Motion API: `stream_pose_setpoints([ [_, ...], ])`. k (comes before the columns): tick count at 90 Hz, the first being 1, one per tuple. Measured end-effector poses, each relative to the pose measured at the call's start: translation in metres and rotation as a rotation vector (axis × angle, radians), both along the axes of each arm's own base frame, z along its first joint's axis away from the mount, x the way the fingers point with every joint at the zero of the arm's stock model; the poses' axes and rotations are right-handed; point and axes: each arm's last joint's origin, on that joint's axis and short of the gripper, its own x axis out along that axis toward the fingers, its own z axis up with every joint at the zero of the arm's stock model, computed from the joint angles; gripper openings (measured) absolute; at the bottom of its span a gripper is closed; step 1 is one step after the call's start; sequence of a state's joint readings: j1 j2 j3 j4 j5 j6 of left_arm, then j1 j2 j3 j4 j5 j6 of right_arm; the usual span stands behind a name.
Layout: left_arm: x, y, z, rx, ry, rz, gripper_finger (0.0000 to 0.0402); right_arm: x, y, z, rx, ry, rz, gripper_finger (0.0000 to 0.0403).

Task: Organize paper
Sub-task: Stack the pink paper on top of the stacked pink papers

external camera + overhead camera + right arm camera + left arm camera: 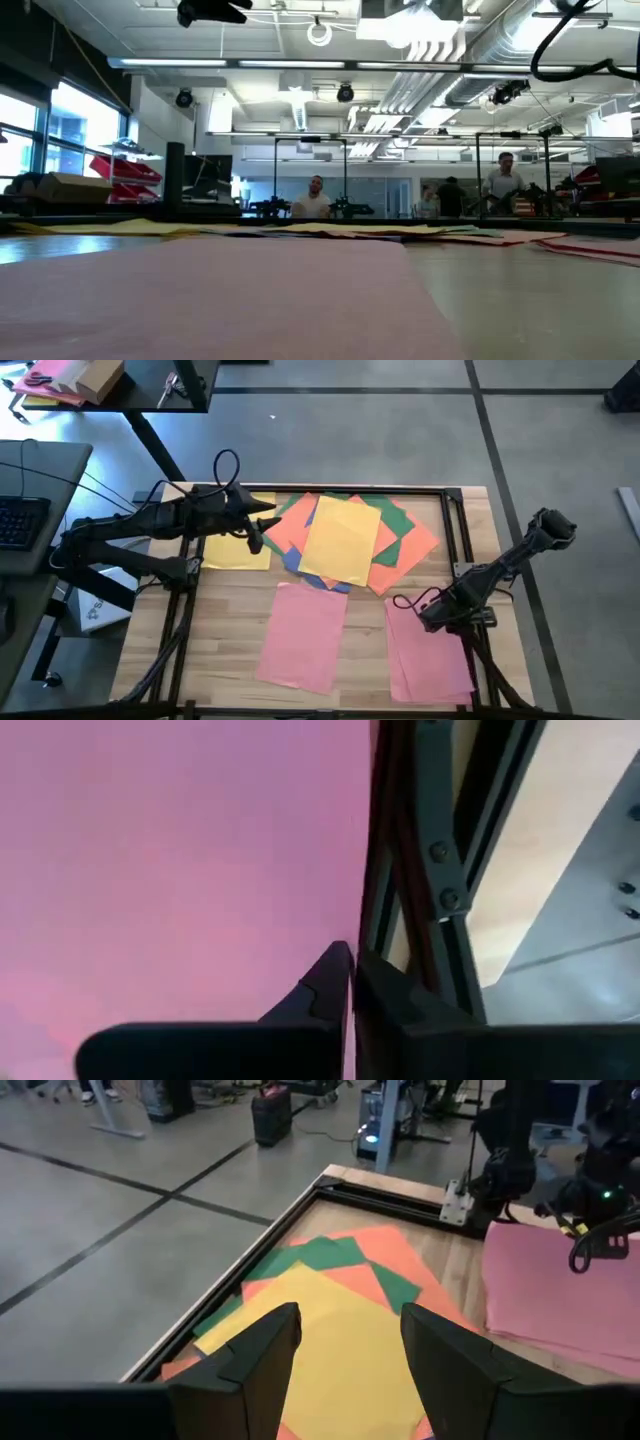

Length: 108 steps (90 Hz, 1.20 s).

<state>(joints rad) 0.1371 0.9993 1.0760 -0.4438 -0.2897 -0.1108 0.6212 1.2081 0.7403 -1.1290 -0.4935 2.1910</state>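
We start with the paper: a loose fan of sheets sits at the upper centre of the high view, a yellow sheet point(341, 540) on top, with orange sheets point(405, 555) and green sheets point(392, 518) splayed beneath it and a sliver of blue sheet point(322, 582) peeking out at its lower edge. Another yellow sheet point(240, 550) lies to the left, partly under the left arm. Two pink stacks lie apart in the lower half: one pink stack point(302, 635) at lower centre, another pink stack point(430, 660) at lower right.

The left end effector point(262, 525) hovers at the fan's left edge, its fingers point(262, 1355) spread wide over the top yellow sheet in the left wrist view. The right end effector point(352, 982) rests low over the right-hand pink stack by the table's metal frame point(420, 870), its fingers pressed together with nothing between them that we can see.

We judge the step in hand to be taking the top yellow sheet from the fan. To do it well, we would come down near the sheet's edge, not its middle, pinch one sheet only, and slide it off gently so the orange and green sheets beneath do not drag along. The wooden table point(225, 650) has bare space at the lower left.
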Motion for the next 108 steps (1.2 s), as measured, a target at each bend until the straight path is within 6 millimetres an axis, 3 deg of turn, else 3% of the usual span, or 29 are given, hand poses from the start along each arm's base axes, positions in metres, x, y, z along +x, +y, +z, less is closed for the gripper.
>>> stream_pose_setpoints([
  [37, 0.001, 0.000, 0.000, 0.000, 0.001, 0.000, 0.0172, 0.020, 0.014, -0.019, 0.025, -0.012, -0.014, 0.0000],
  [58, 0.001, -0.001, 0.000, -0.028, -0.007, -0.031, 0.0172, 0.020, 0.014, -0.020, 0.040, 0.006, -0.015, 0.0010],
  [69, 0.001, -0.001, 0.000, -0.030, -0.006, -0.038, 0.0172, 0.021, 0.015, -0.013, 0.054, -0.010, -0.008, 0.0050],
  [85, 0.001, -0.001, 0.000, -0.031, -0.008, -0.037, 0.0172, 0.016, 0.010, -0.002, 0.040, 0.011, 0.022, 0.0139],
  [98, 0.000, -0.003, 0.001, -0.061, -0.024, -0.060, 0.0172, 0.015, 0.001, 0.011, 0.011, 0.038, 0.046, 0.0201],
  [108, -0.004, -0.006, 0.004, -0.072, -0.042, -0.074, 0.0172, 0.019, -0.011, 0.018, -0.100, -0.008, 0.081, 0.0225],
])
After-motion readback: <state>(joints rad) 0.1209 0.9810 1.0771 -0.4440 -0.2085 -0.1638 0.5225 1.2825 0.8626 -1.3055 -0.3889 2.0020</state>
